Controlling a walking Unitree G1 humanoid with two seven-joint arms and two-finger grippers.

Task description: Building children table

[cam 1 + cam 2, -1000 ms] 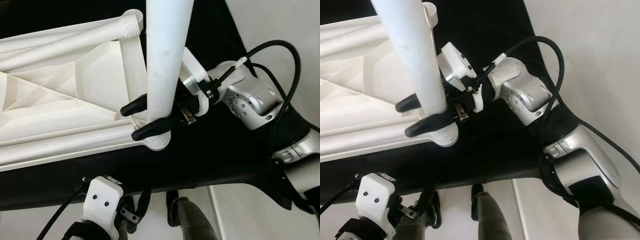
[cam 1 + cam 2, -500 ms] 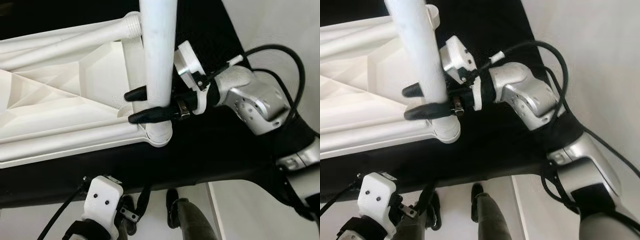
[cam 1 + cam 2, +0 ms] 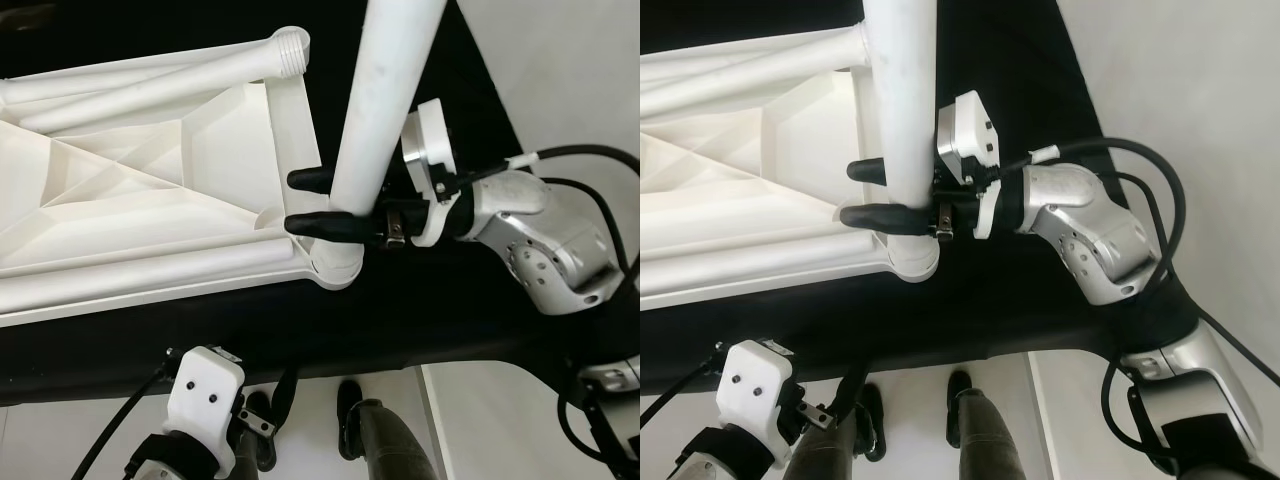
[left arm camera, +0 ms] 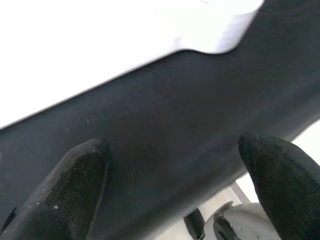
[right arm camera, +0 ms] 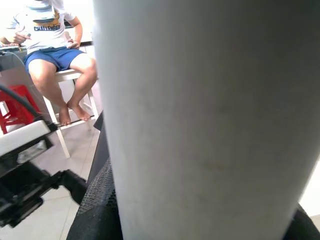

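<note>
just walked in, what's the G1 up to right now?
It's assembling a white plastic kids' table. The tabletop lies upside down on a black surface. The right claw is shut around a white table leg that stands with its lower end at the corner socket of the tabletop nearest the robot. Other legs lie flat on the underside. The left claw hangs open, low by the near edge of the black surface. A person sits on a chair in the background.
</note>
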